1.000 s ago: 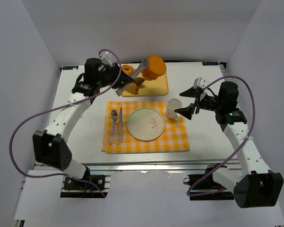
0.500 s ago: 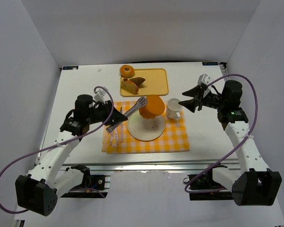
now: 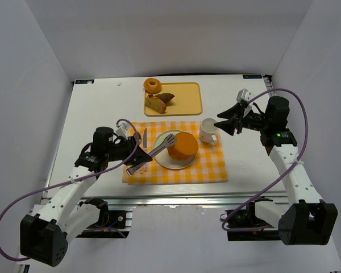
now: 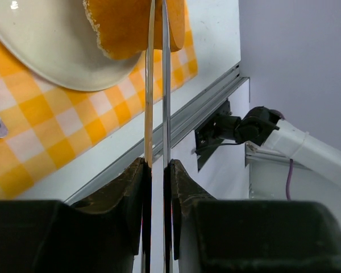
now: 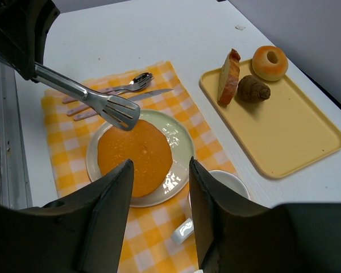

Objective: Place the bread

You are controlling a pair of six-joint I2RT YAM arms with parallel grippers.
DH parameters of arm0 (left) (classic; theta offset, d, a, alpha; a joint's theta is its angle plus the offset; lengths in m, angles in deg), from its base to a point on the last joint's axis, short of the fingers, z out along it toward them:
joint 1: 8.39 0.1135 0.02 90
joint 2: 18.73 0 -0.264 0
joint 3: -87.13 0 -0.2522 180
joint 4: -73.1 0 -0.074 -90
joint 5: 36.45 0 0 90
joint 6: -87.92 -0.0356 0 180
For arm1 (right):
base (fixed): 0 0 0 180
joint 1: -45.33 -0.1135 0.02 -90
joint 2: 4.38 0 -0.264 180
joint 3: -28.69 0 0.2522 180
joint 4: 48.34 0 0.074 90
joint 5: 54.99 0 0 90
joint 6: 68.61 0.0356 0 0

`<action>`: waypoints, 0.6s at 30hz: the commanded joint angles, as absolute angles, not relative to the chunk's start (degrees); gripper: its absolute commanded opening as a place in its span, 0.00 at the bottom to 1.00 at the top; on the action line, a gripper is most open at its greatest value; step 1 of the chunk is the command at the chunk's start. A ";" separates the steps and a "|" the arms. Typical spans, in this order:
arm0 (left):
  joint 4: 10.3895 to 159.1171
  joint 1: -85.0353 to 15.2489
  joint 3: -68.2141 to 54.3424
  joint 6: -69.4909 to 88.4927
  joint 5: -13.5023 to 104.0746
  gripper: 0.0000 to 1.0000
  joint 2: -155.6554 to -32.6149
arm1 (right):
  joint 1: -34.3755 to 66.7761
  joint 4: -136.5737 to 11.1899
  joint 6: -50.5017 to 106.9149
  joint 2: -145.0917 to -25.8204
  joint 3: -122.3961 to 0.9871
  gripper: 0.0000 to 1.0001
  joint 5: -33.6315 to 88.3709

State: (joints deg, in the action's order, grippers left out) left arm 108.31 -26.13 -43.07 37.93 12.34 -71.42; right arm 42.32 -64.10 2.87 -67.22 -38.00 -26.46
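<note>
The bread (image 3: 183,145) is a thick round orange bun, down on the pale plate (image 3: 161,157) at its right side. Metal tongs (image 3: 153,153) reach from my left gripper (image 3: 131,150) to the bun's left edge. From the left wrist, the tongs (image 4: 157,85) run between the fingers of my left gripper (image 4: 157,165), which is shut on them, and their tips straddle the bread (image 4: 125,28). My right gripper (image 3: 221,126) hovers beside the cup with its jaws apart and nothing between them. The right wrist view looks down on the bread (image 5: 135,156) and plate (image 5: 182,136).
A white cup (image 3: 208,129) stands right of the plate on the yellow checked cloth (image 3: 207,166). Cutlery (image 3: 141,142) lies left of the plate, partly under the left arm. At the back a yellow tray (image 3: 187,102) holds sliced bread pieces (image 3: 159,102), with a donut (image 3: 153,85) at its corner.
My left arm swung the tongs and bread from the tray down onto the plate. The right gripper's jaws narrowed, and it drew back slightly from the cup.
</note>
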 commanded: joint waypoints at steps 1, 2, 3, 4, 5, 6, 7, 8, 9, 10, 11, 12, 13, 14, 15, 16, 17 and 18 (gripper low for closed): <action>111.71 -25.97 -41.58 32.22 12.85 0.24 -71.72 | 42.60 -63.86 3.20 -65.90 -37.72 0.50 -27.04; 112.25 -25.97 -41.31 31.68 13.64 0.26 -71.90 | 42.60 -63.94 3.29 -65.72 -37.54 0.50 -27.04; 112.52 -25.97 -40.70 31.24 14.52 0.29 -72.25 | 42.69 -63.86 3.29 -65.72 -37.45 0.50 -27.13; 113.04 -25.97 -40.26 30.71 14.96 0.33 -72.34 | 42.60 -63.94 3.29 -65.64 -37.37 0.50 -27.04; 113.14 -25.97 -39.91 30.53 15.49 0.34 -72.52 | 42.60 -64.03 3.29 -65.64 -37.28 0.50 -27.04; 113.31 -25.97 -39.38 30.35 15.93 0.35 -72.61 | 42.60 -64.12 3.29 -65.55 -37.19 0.50 -27.04; 113.66 -25.97 -38.42 30.00 16.54 0.37 -72.69 | 42.60 -64.21 3.29 -65.55 -37.10 0.50 -27.04; 113.84 -25.97 -37.98 29.91 16.89 0.38 -72.78 | 42.60 -64.21 3.29 -65.55 -37.01 0.50 -27.13; 114.45 -25.97 -36.93 29.39 17.25 0.39 -72.96 | 42.60 -64.29 3.29 -65.63 -37.01 0.50 -27.13; 114.63 -25.88 -36.40 29.30 17.34 0.40 -73.13 | 42.60 -64.38 3.29 -65.72 -36.93 0.50 -27.22; 114.89 -25.88 -35.96 29.21 17.42 0.41 -73.31 | 42.60 -64.47 3.29 -65.72 -36.93 0.50 -27.22; 115.16 -25.97 -35.43 29.12 17.60 0.41 -73.40 | 42.60 -64.30 3.29 -65.72 -36.93 0.50 -27.30; 115.77 -25.97 -34.90 28.86 17.95 0.42 -73.48 | 42.60 -64.29 3.29 -65.72 -36.84 0.50 -27.30; 116.21 -25.88 -33.68 28.68 18.04 0.42 -73.48 | 42.60 -64.29 3.29 -65.72 -36.84 0.50 -27.39; 116.56 -25.97 -33.23 28.51 18.13 0.42 -73.48 | 42.60 -64.21 3.29 -65.72 -36.75 0.50 -27.48; 116.83 -25.80 -32.88 28.59 18.30 0.43 -73.48 | 42.60 -64.12 3.29 -65.81 -36.75 0.50 -27.48; 116.91 -25.80 -32.35 28.60 18.39 0.43 -73.48 | 42.60 -64.03 3.29 -65.81 -36.66 0.50 -27.57; 117.00 -25.80 -32.17 28.60 18.48 0.43 -73.48 | 42.60 -63.94 3.29 -65.81 -36.58 0.50 -27.57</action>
State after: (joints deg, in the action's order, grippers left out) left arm 116.40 -26.09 -35.01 29.84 18.13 -73.86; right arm 42.32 -64.84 2.96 -66.96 -37.56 -26.48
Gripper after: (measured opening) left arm 0.433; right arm 0.502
